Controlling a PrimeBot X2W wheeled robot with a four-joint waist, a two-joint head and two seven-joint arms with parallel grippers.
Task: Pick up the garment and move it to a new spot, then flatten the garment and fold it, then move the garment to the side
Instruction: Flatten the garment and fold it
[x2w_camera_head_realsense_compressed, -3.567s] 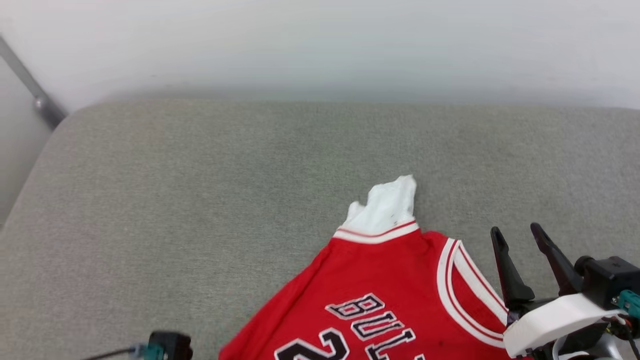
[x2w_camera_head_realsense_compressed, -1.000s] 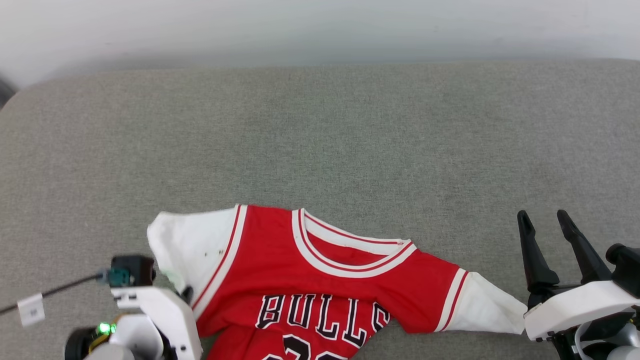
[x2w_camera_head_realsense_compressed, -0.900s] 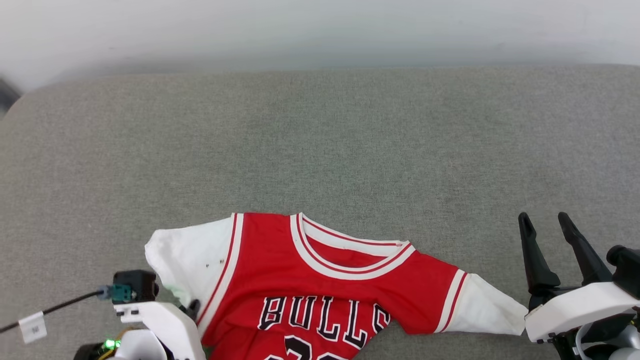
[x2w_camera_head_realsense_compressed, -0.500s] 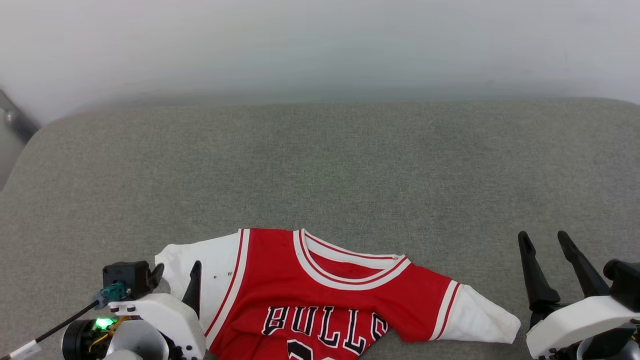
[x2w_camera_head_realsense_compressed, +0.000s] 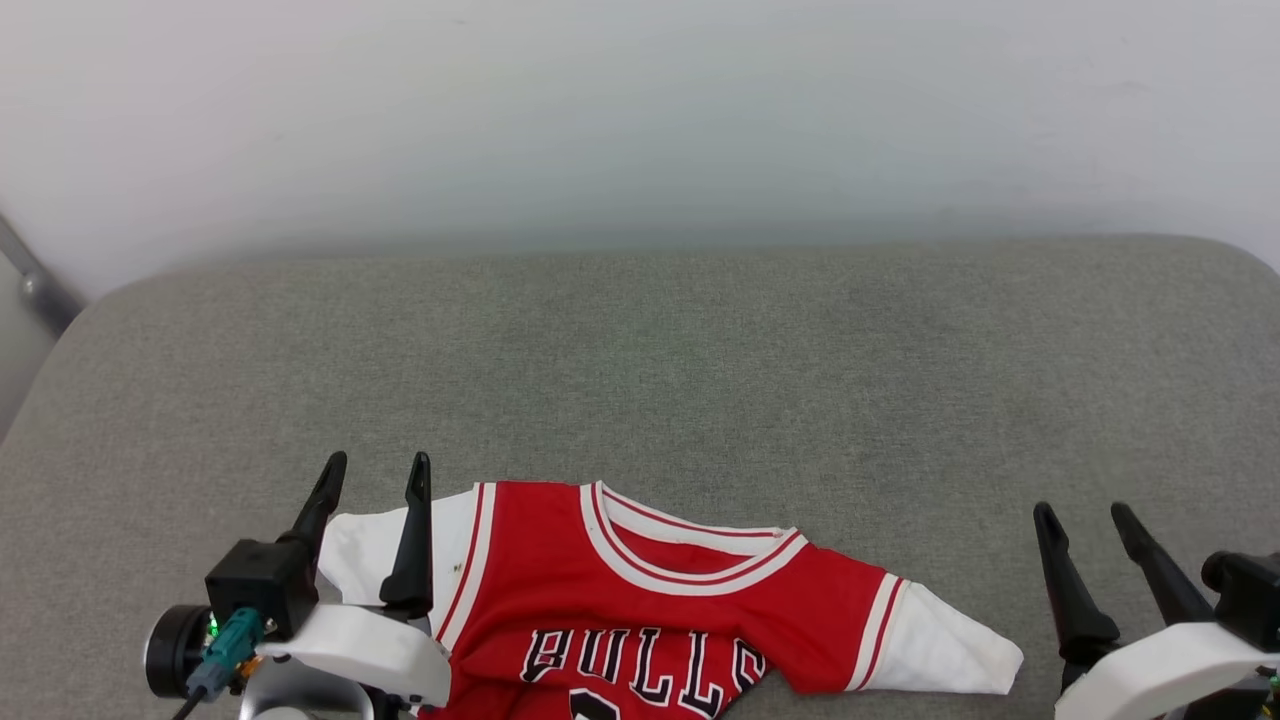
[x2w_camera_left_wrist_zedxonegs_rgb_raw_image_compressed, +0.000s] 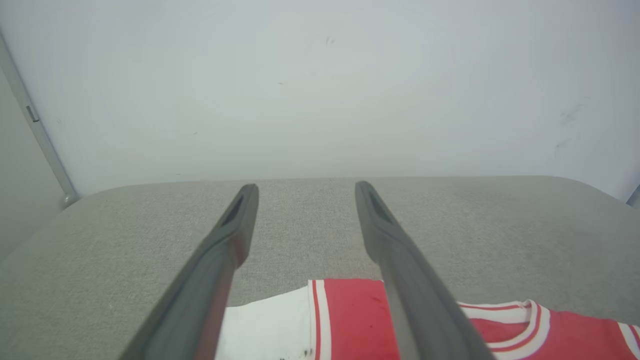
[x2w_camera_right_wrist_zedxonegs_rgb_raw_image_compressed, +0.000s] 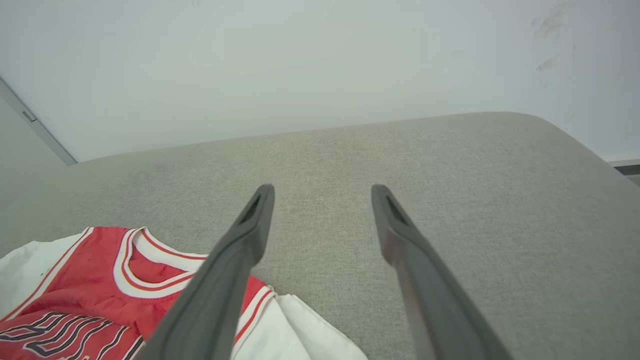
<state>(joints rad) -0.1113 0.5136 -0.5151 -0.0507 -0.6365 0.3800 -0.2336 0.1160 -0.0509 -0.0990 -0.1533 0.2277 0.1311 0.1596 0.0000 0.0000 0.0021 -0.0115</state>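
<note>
The garment (x2w_camera_head_realsense_compressed: 640, 600) is a red jersey with white sleeves and black lettering. It lies spread face up on the grey cushion (x2w_camera_head_realsense_compressed: 640, 380), collar toward the wall, lower part cut off by the bottom edge. My left gripper (x2w_camera_head_realsense_compressed: 376, 470) stands open over the garment's left white sleeve (x2w_camera_head_realsense_compressed: 360, 545), holding nothing. In the left wrist view the sleeve (x2w_camera_left_wrist_zedxonegs_rgb_raw_image_compressed: 270, 325) lies below the open left gripper (x2w_camera_left_wrist_zedxonegs_rgb_raw_image_compressed: 304, 189). My right gripper (x2w_camera_head_realsense_compressed: 1083, 515) is open, just right of the right sleeve (x2w_camera_head_realsense_compressed: 945, 650). The right wrist view has the garment (x2w_camera_right_wrist_zedxonegs_rgb_raw_image_compressed: 100, 280) at lower left of the right gripper (x2w_camera_right_wrist_zedxonegs_rgb_raw_image_compressed: 322, 191).
A pale wall (x2w_camera_head_realsense_compressed: 640, 120) rises behind the cushion's far edge. A grey metal bar (x2w_camera_head_realsense_compressed: 35, 280) slants at the far left corner. The cushion's right end curves down past the right gripper (x2w_camera_right_wrist_zedxonegs_rgb_raw_image_compressed: 590, 150). Bare cushion stretches beyond the collar.
My left gripper has opened, let go of the left sleeve and lifted above it. The head camera has tilted up, so the garment sits lower. The right gripper stayed open.
</note>
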